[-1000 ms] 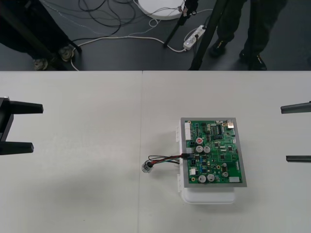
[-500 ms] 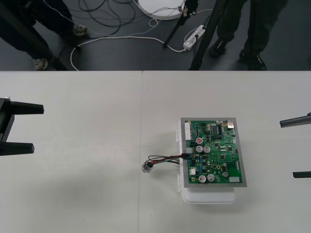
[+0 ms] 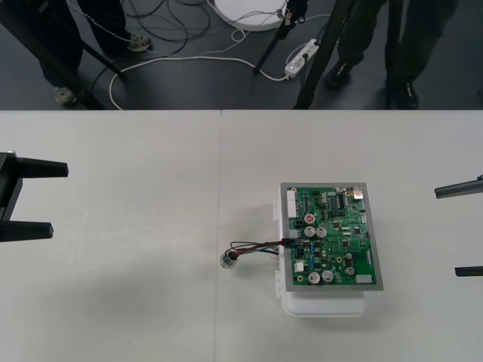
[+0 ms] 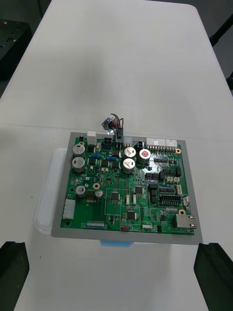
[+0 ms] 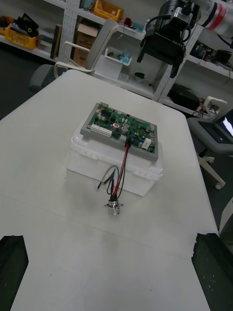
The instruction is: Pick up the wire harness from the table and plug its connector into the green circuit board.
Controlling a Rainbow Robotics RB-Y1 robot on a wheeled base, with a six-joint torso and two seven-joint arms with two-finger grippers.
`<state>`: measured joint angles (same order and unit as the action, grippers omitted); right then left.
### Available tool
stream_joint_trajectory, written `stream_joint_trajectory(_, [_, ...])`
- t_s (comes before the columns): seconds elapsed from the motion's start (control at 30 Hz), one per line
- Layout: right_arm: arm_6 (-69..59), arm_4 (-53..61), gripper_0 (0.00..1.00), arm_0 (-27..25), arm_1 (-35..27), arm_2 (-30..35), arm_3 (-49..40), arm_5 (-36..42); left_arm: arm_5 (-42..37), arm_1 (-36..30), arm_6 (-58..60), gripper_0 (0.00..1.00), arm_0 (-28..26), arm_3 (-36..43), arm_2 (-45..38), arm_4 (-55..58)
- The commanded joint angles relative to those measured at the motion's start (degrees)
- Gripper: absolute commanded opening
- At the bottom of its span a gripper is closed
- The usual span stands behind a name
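The table (image 3: 113, 302) bears a white base (image 3: 323, 304); the harness socket (image 3: 226, 260) hangs above the table

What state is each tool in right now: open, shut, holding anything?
Left tool: open, holding nothing, parked at its own side.
Right tool: open, holding nothing, parked at its own side.

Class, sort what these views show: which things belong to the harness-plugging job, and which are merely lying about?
Job:
- green circuit board on its white base
- wire harness, its plug at the board's edge, socket hanging in the air
- left tool and right tool, both open, parked at the sides

Lying about:
- floor cables
- power strip
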<state>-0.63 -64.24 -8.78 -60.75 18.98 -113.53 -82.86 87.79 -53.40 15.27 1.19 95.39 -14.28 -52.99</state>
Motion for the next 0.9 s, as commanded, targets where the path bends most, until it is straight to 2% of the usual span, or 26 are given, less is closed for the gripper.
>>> stream_joint_trajectory(0.03, [-2.1, -0.3, 1.00, -0.5, -2.3, 2.0, -1.2, -0.5, 2.2, -2.7, -2.2, 1.00, 2.0, 1.6, 0.6, 0.0])
stream_joint_trajectory(0.9, [-2.1, -0.3, 1.00, -0.5, -2.3, 2.0, -1.2, -0.5, 2.2, -2.7, -2.2, 1.00, 2.0, 1.6, 0.6, 0.0])
